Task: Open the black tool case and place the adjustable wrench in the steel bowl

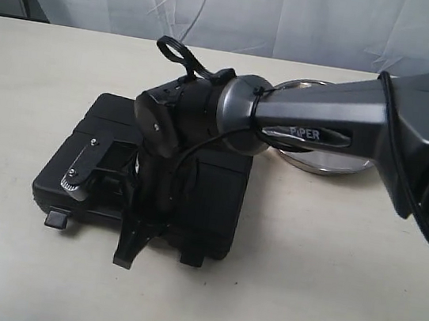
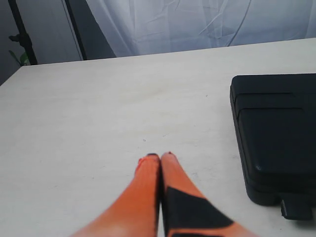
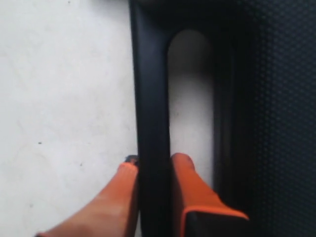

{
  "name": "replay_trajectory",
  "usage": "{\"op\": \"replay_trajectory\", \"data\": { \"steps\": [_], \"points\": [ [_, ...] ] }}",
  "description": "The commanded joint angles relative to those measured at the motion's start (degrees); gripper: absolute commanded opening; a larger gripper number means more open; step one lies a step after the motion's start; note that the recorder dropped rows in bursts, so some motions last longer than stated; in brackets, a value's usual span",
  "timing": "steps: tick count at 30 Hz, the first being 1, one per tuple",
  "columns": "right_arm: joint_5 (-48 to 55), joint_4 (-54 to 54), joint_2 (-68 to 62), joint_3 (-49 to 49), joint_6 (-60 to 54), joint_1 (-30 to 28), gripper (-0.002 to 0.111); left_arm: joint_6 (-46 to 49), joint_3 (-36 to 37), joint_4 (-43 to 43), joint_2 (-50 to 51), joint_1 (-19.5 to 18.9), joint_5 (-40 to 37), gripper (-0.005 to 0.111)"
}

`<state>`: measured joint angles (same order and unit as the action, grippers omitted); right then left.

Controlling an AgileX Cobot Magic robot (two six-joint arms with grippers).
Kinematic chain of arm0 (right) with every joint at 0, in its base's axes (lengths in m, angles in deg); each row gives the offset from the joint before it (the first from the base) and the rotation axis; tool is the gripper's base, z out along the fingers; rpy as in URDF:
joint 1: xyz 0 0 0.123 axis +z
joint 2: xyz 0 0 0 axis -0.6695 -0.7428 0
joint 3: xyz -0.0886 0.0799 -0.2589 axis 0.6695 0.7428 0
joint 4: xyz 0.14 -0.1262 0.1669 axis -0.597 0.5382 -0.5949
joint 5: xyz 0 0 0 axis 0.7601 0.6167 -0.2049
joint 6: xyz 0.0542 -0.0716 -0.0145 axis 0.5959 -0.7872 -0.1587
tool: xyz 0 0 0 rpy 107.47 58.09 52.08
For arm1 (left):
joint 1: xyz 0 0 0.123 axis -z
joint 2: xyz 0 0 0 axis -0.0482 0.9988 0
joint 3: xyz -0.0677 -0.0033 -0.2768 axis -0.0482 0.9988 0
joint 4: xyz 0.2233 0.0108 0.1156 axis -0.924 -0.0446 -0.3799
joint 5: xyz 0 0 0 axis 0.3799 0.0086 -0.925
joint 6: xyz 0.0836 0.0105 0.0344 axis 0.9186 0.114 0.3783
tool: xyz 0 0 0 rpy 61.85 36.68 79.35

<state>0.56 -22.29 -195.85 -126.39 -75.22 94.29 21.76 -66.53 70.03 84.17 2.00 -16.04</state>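
Note:
The black tool case [image 1: 112, 122] lies closed on the table, partly covered by my right arm. My right gripper [image 1: 132, 246] reaches across to the case's front edge. In the right wrist view it [image 3: 154, 165] is shut on the bar of the case's handle [image 3: 152, 89], one finger outside and one inside the slot. The steel bowl [image 1: 322, 163] sits behind and to the right of the case, mostly hidden by the arm. My left gripper [image 2: 160, 157] is shut and empty over bare table, beside the case [image 2: 276, 133]. The adjustable wrench is not in view.
A clip latch [image 1: 57, 219] sticks out at the case's front left corner; the left wrist view shows it too, latch [image 2: 297, 209]. The pale table [image 1: 324, 288] stretches in front and to the right. A white curtain [image 1: 244, 9] hangs behind the far edge.

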Motion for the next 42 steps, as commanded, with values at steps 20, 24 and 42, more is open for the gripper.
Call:
{"op": "replay_trajectory", "data": {
  "steps": [20,24,42],
  "points": [
    [5.8,-5.6,7.6,-0.1,-5.7,-0.2,0.000,-0.1,-0.2,0.0,-0.1,-0.2,0.6,0.000],
    [6.9,-8.0,5.8,-0.1,-6.8,-0.2,0.000,-0.1,-0.2,0.0,-0.1,-0.2,0.6,0.000],
    [13.9,-12.5,4.3,-0.1,-10.6,-0.2,0.000,-0.1,-0.2,0.0,-0.1,-0.2,0.6,0.000]
  ]
}}
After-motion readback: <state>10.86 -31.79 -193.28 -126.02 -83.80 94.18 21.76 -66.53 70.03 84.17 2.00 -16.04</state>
